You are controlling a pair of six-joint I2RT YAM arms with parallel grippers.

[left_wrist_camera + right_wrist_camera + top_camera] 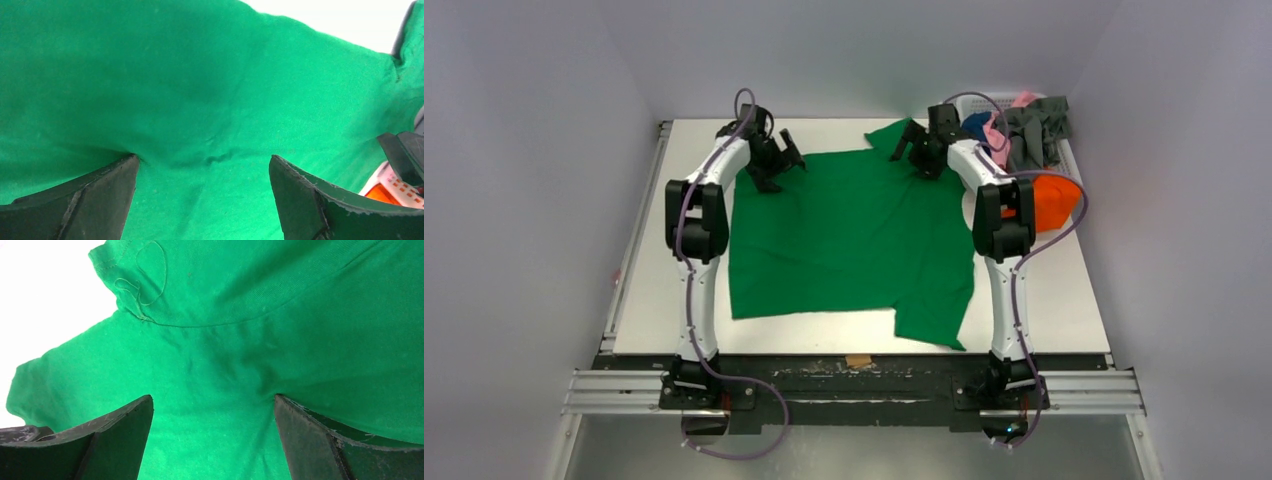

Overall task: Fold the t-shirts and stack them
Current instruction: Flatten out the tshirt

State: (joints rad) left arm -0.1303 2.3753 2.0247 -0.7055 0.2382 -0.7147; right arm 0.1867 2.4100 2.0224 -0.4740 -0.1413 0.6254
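A bright green t-shirt (854, 240) lies spread flat on the white table (659, 280), with one sleeve at the far right and one at the near right. My left gripper (774, 160) is open over its far left corner, and in the left wrist view (202, 165) its fingertips (131, 161) press on the cloth. My right gripper (921, 150) is open over the far right shoulder, beside the sleeve (140, 280). In the right wrist view (214, 405) its fingertips (278, 401) touch the cloth. Orange (1052, 200), grey (1036, 130), pink (996, 130) and navy (976, 122) shirts sit bunched at the back right.
A white lattice basket (1074, 168) at the back right corner holds the other shirts. Its orange load shows in the left wrist view (387, 192). Grey walls close in the table on three sides. A metal rail (854, 390) runs along the near edge.
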